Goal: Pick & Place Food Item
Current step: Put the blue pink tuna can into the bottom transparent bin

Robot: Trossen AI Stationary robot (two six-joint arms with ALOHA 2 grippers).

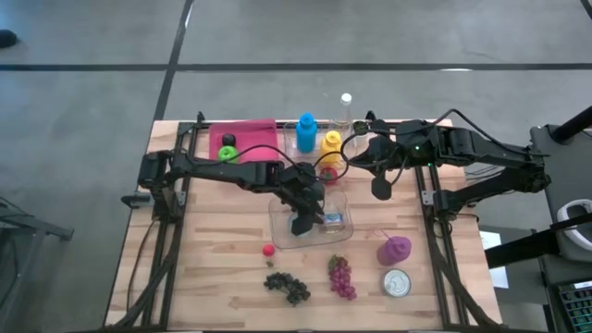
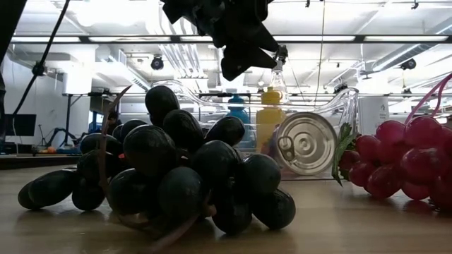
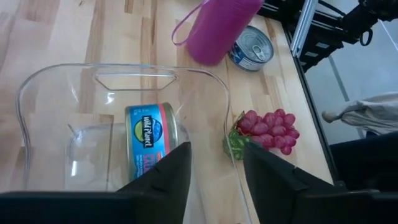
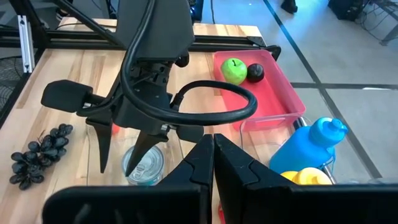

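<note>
A tuna can (image 3: 151, 140) with a blue and pink label rests on the floor of a clear plastic container (image 3: 124, 67) at the table's middle. My left gripper (image 3: 216, 177) hangs above the container's middle, pointing down at a slant. Its fingers are apart with nothing between them, and the can lies just beside one finger. The high view shows this gripper (image 1: 303, 222) over the container (image 1: 277, 215). My right gripper (image 4: 213, 155) is shut and waits in the air toward the far right (image 1: 380, 188).
Black grapes (image 1: 288, 287), red grapes (image 1: 341, 277), a small red fruit (image 1: 268, 250), a purple item (image 1: 395, 249) and a second can (image 1: 397, 282) lie near the front edge. A pink tray (image 1: 245, 141) with a green apple (image 1: 228, 154) and bottles (image 1: 306, 132) stand at the back.
</note>
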